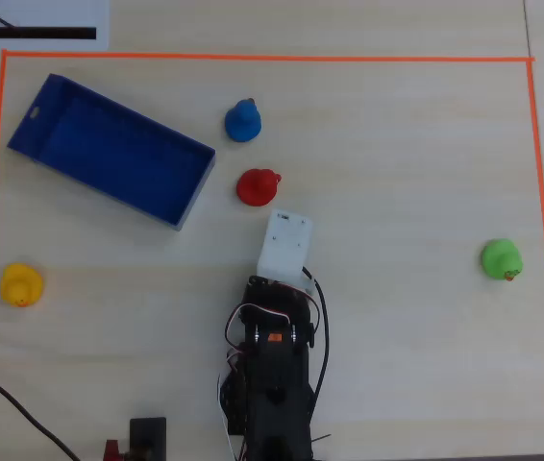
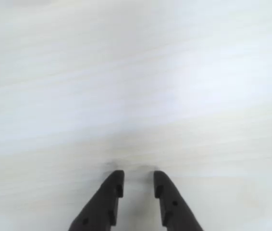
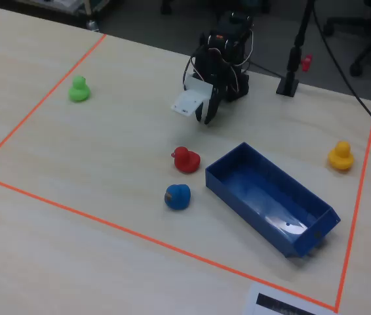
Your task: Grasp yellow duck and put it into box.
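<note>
**Spotter:** Yellow duck sits alone at the left edge of the overhead view, just inside the orange tape border, well apart from everything else. In the fixed view it turns up at the far right, upright, head clear of the body.

**Operator:** And my tool?

**Spotter:** Your gripper is released, holding nothing. The wrist view shows both fingers with a narrow gap and only bare table under them. It hangs near the arm's base, with the red duck just beyond it in the overhead view. The yellow one is well off to the left of you there.

**Operator:** How will it handle?

**Spotter:** My guess: light, hollow, soft rubber or vinyl. It should give under the jaws, not crack. The skin looks smooth, so it may squirt out if you pinch the rounded top. Take it low across the body, below the head, one finger on each flank. You'll likely want the jaws wider than they stand now.

**Operator:** Where does it go?

**Spotter:** Box, blue and empty, lies far-left in the overhead view, tilted on the table, beyond the duck. Low walls, so a modest lift ought to clear them. Blue duck and green duck are none of your business.
</note>
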